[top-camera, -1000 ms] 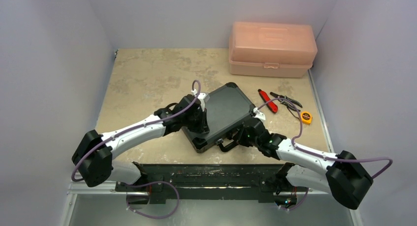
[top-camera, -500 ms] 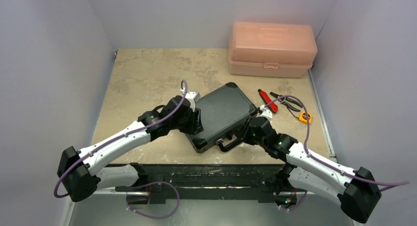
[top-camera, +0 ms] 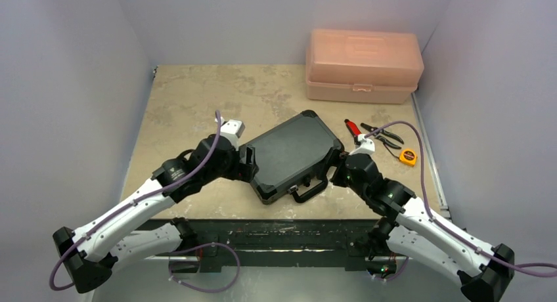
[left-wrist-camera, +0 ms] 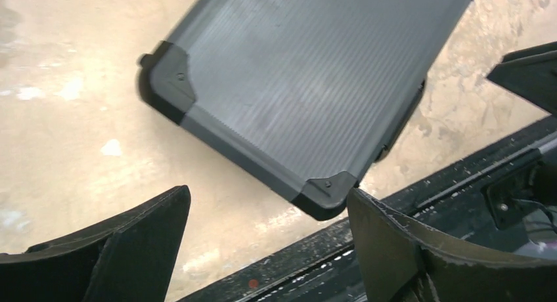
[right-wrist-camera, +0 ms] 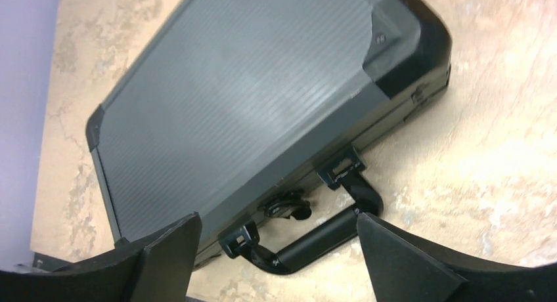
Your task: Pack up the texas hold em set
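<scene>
1. The closed black case (top-camera: 292, 154) lies flat on the mottled beige table (top-camera: 197, 98), near the middle of its near edge.
2. The left gripper (top-camera: 251, 163) and right gripper (top-camera: 341, 172) flank it, both spread wide and empty.
3. Lilac walls (top-camera: 217, 20) enclose the table; a pink toolbox (top-camera: 363, 65) sits in its far right corner.

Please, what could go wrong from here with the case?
The case sits skewed near the table's front edge, handle toward the rail; a push from the open left gripper or right gripper could slide it off. I cannot tell whether the latch by the handle is shut, so lifting may open it. The pliers lie near the right arm's cable.
</scene>
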### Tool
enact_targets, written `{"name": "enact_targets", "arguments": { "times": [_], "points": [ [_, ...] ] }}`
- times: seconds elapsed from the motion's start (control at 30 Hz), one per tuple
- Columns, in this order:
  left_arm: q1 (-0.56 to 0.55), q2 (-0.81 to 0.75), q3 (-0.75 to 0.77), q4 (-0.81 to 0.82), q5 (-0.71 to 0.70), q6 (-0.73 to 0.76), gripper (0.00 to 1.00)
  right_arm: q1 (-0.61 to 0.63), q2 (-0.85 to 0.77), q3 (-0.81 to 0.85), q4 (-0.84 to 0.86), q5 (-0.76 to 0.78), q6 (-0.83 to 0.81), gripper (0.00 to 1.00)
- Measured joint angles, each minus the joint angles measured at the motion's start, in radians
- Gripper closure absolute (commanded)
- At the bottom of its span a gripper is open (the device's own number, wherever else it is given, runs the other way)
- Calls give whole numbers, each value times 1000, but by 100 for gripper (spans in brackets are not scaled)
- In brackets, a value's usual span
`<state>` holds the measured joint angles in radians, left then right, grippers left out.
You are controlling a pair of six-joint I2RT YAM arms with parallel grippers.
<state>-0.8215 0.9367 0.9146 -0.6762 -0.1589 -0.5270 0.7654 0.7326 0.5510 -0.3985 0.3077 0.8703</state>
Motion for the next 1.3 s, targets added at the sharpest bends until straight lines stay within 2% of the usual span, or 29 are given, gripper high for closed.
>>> {"name": "enact_targets", "arguments": {
  "times": [0.13,0.33,0.5,0.67,1.07,1.3],
  "points": [
    [0,-83,-1,-47,-83,19,0,0,-36,33,-9,19,-45,1],
    [0,-241,10,-158,-201,35,0,0,-71,111,-31,58,-117,1],
    [0,-312,83,-259,-325,84,0,0,-82,200,-58,114,-166,1],
    [0,-351,83,-294,-441,134,0,0,-98,248,-57,156,-206,1],
    [0,-354,43,-306,-486,154,0,0,-211,237,-50,206,-252,1],
    [0,-354,42,-306,-487,154,0,-1,-224,228,-50,225,-263,1]
  ]
}}
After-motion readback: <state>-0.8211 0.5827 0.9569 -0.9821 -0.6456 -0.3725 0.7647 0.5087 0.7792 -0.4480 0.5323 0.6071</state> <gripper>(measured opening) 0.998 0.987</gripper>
